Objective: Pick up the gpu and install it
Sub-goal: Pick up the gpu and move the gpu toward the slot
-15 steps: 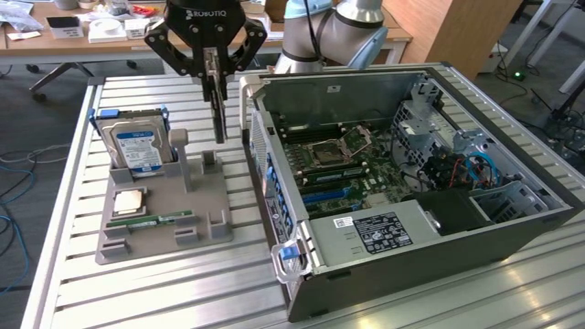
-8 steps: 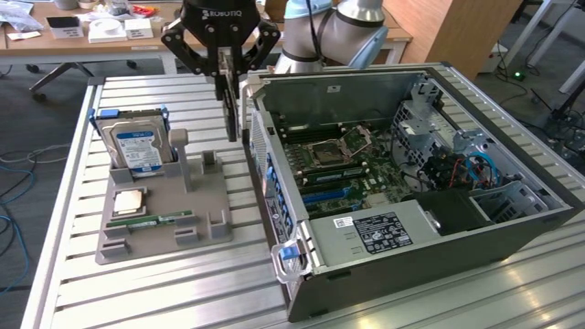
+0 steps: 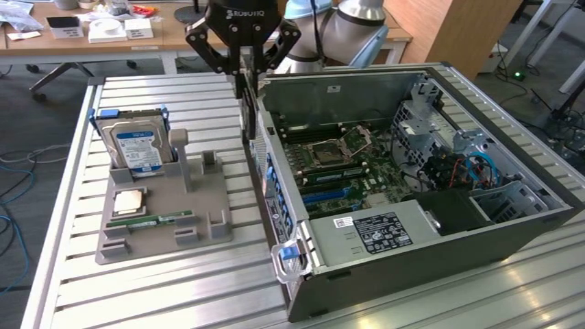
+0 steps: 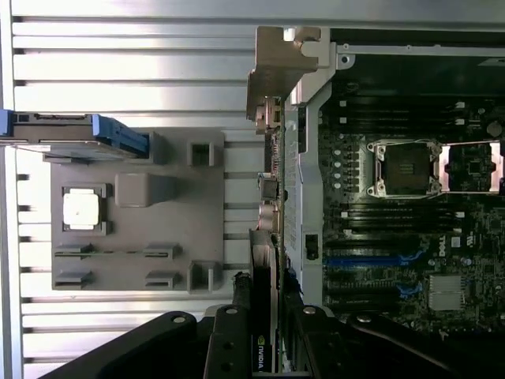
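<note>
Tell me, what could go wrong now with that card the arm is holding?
1. The gpu hangs on edge close beside the case wall; its lower end might catch on that wall.
2. The gripper pinches only the card's upper end, so it could tilt or slip.
3. The blue slot on the board looks narrow; a slightly skewed card might miss it or jam.

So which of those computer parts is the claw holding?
The gpu, the thin dark card in the gripper; the hard drive, chip and memory stick sit on the grey holder.
</note>
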Tool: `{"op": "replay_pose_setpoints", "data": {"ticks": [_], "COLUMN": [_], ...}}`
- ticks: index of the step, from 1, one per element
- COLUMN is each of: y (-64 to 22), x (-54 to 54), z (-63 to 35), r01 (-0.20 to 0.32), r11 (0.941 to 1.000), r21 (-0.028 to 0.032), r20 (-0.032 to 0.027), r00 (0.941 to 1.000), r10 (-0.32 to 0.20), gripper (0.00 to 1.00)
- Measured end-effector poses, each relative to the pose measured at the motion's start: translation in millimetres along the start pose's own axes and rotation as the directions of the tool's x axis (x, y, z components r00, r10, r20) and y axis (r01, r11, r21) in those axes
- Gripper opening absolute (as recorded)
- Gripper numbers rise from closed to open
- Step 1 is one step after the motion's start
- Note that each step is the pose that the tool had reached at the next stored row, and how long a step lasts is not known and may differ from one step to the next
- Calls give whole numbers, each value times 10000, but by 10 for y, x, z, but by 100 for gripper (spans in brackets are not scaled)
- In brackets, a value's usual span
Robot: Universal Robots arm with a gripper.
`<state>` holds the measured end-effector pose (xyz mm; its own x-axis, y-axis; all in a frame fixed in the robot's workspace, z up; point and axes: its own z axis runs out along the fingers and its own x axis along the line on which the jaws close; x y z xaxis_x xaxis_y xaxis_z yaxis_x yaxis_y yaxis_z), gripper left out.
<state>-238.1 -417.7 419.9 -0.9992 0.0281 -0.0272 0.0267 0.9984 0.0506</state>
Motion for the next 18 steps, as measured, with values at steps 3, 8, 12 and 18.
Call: {"op": "replay_pose_setpoints", "data": {"ticks": [3,8,12,18], "y": [3,9,13,21], "x": [-93,-259,-385,-562], "z": [3,7,11,16], "r01": [-1,-1,0,1], "r11": [10000,10000,10000,10000], "r21": [0,1,0,0], "r20": [0,-1,0,-1], "r00": [10000,10000,10000,10000], "r10": [1,1,0,-1], "gripper": [26,26,26,26]}}
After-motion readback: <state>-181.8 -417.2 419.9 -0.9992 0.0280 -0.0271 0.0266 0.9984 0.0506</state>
